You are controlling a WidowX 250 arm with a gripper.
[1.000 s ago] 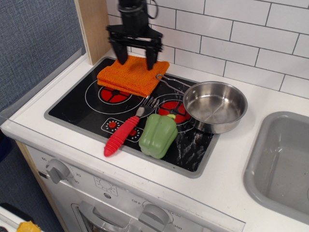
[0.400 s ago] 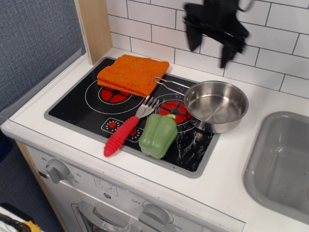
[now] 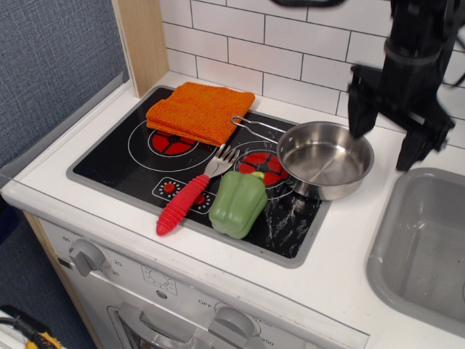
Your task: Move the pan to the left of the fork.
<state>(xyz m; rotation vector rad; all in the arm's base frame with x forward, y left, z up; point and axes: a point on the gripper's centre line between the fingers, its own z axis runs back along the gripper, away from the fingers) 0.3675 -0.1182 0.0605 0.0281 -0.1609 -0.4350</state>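
Note:
The shiny steel pan [image 3: 324,158] sits at the right edge of the black stove top [image 3: 116,156], its wire-loop handle [image 3: 256,124] pointing left toward the orange cloth. The fork [image 3: 190,193] with its red ribbed handle lies on the stove left of the pan, tines pointing up-right, beside the green pepper. My black gripper [image 3: 385,142] hangs open over the white counter just right of the pan's rim, its left finger [image 3: 358,116] close to the pan edge. It holds nothing.
A folded orange cloth [image 3: 200,110] lies at the stove's back left. A green pepper [image 3: 238,203] lies between fork and pan. A grey sink [image 3: 425,243] is at the right. A white tiled wall stands behind, a wooden panel at the back left.
My gripper has swung from above the orange cloth at the back left, across the back of the stove, to the right of the pan and lower. The pan shifted only slightly.

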